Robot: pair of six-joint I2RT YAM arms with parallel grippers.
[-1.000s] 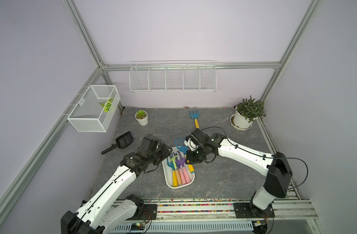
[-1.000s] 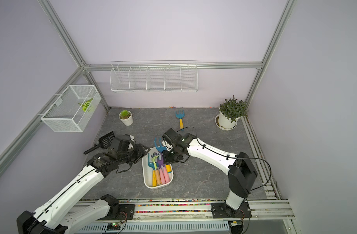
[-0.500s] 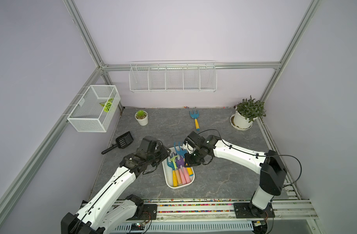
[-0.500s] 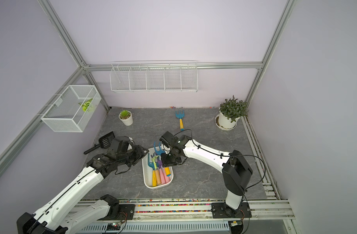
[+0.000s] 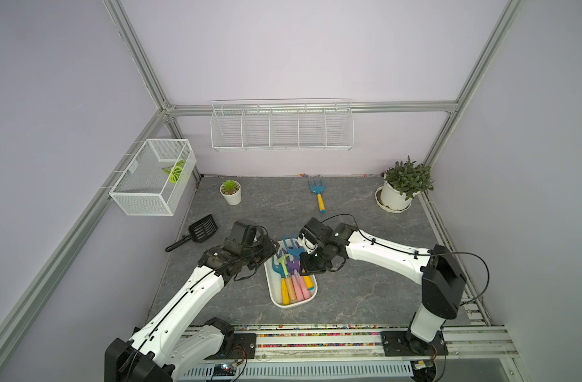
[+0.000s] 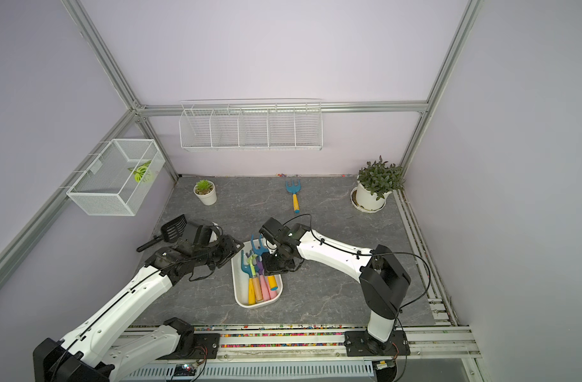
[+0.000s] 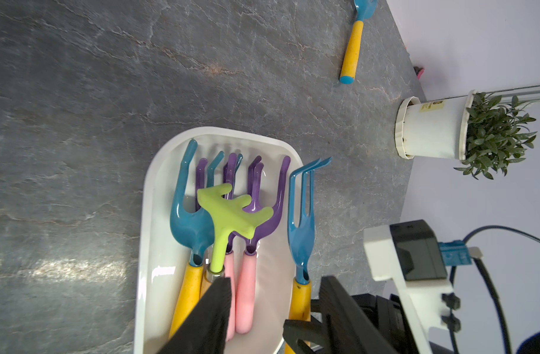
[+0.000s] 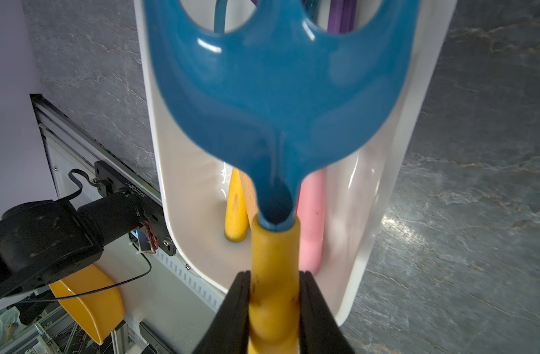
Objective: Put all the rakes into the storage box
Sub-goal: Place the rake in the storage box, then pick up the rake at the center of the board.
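While the right gripper (image 8: 274, 277) clamps its yellow handle between both pads, the rake (image 8: 274, 101) hangs above the box (image 8: 385, 233), not yet lying inside. Its blue head points toward the back wall. In the left wrist view the rake (image 7: 300, 220) is turned on edge along one long rim of the box (image 7: 146, 245), its tines sticking out sideways past that rim. In both top views the head (image 5: 291, 246) (image 6: 258, 244) sits over the box's far part.

Four other rakes (image 7: 228, 214) lie side by side in the box with heads toward the back: one blue with a yellow handle, one green, and two purple with pink handles.

The right arm (image 5: 382, 254) rises upright from its base at the front right, then stretches its forearm low across the table toward the centre, with the wrist bent down over the box.

The left arm (image 5: 190, 291) runs diagonally from the front left, and the left gripper (image 7: 276, 288) hovers by the box's far left corner, jaws partly apart and gripping nothing.

A spare rake (image 5: 317, 195) lies well apart near the back wall.
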